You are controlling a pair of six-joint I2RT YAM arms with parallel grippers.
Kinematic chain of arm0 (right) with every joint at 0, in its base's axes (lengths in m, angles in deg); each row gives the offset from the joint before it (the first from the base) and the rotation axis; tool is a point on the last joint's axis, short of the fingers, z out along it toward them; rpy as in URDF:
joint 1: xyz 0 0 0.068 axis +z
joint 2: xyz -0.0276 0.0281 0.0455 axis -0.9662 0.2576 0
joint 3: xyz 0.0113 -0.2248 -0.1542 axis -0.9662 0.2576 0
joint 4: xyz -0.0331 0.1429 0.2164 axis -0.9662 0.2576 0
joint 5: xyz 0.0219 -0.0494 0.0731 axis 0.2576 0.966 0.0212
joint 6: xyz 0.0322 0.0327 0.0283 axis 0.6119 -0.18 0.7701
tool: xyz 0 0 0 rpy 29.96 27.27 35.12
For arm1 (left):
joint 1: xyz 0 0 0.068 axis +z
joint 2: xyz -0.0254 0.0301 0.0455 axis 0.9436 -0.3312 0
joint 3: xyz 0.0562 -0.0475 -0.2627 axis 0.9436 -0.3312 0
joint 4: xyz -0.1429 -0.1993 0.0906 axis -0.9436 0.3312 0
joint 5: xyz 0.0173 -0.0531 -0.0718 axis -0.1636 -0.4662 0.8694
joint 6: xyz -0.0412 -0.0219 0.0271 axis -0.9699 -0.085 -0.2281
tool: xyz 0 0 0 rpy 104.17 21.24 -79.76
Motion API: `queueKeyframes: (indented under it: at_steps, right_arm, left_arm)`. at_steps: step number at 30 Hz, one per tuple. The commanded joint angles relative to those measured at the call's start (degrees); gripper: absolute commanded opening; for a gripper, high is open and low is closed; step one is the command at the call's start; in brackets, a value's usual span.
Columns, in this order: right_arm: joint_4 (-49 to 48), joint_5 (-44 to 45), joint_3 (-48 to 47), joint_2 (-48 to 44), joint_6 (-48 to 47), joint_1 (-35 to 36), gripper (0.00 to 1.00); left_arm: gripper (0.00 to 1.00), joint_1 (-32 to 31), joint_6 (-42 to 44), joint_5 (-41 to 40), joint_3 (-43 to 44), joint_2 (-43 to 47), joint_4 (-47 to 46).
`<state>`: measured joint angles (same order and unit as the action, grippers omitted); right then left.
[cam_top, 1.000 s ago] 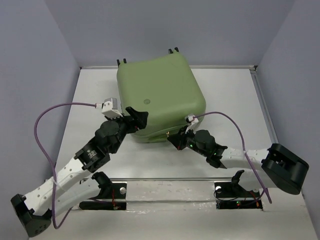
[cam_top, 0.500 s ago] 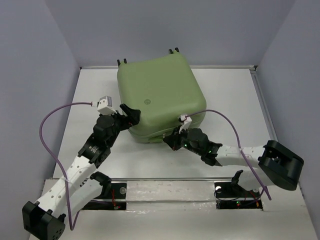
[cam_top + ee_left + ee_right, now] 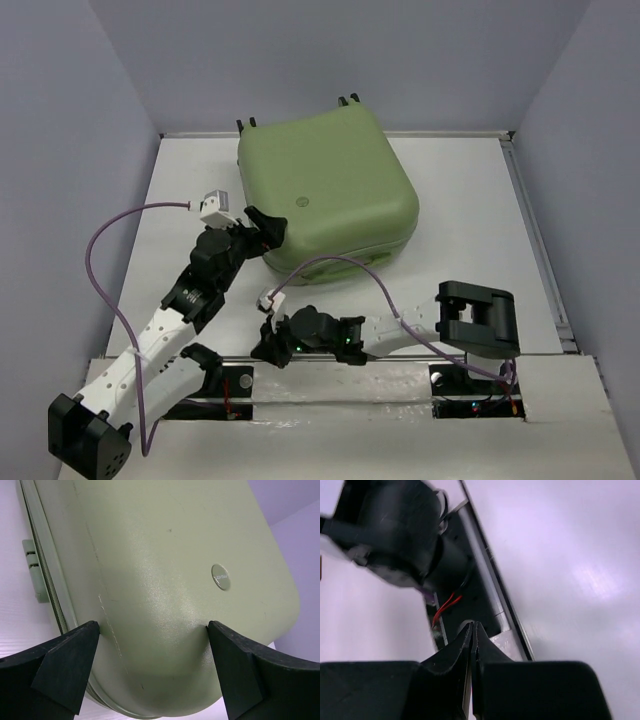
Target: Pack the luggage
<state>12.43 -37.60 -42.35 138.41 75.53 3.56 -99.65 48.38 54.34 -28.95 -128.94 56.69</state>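
Note:
The luggage (image 3: 325, 190) is a pale green hard-shell suitcase lying closed on the white table, with a round logo (image 3: 297, 202) on its shell. My left gripper (image 3: 268, 232) is open, its fingers spread against the suitcase's near-left rounded corner (image 3: 160, 680); the logo (image 3: 220, 576) and zipper seam (image 3: 47, 575) show in the left wrist view. My right gripper (image 3: 262, 350) is shut and empty, low near the table's front edge, away from the suitcase. In the right wrist view its closed fingertips (image 3: 473, 630) point at the left arm's base.
Small black caster wheels (image 3: 346, 100) stick out at the suitcase's far edge. The left arm's base mount (image 3: 405, 535) and the metal rail (image 3: 330, 358) lie along the front. Grey walls enclose the table on three sides. Purple cables loop from both wrists.
My right arm has pulled back from the suitcase's front edge and swung left to the front rail. The suitcase has shifted slightly right. My left gripper stays at its near-left corner.

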Motion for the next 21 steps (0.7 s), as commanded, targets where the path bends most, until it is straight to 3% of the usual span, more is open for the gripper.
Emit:
queueKeyframes:
  at_steps: [1,4,6,10,16,18,21]
  right_arm:
    - [-4.5,-1.9,2.0,-1.2,0.0,1.6,0.07]
    - [-4.1,3.6,6.1,-5.6,0.0,1.6,0.07]
    - [-3.6,8.6,11.8,-12.3,1.1,1.6,0.14]
    - [11.5,18.0,15.6,-23.2,3.9,-0.3,0.4]
    - [32.6,29.5,17.7,-36.2,16.7,-6.2,0.62]
    - [39.6,33.4,18.3,-38.5,22.6,-7.9,0.75]
    - [42.0,35.6,18.5,-39.4,28.0,-10.6,0.81]
  left_arm:
    - [0.99,-1.3,0.4,6.0,2.4,-2.4,1.0]
    - [0.99,-1.3,0.0,6.3,3.6,-4.0,0.3]
    - [0.99,-1.3,0.3,4.7,5.7,-4.0,0.5]
    - [0.99,-1.0,1.7,-0.3,12.0,-4.7,2.0]
    - [0.99,5.6,5.2,1.3,27.9,-16.3,5.4]
    - [0.99,7.1,5.2,1.0,29.2,-17.5,5.3]
    - [0.99,7.6,4.8,0.1,29.7,-17.4,4.1]
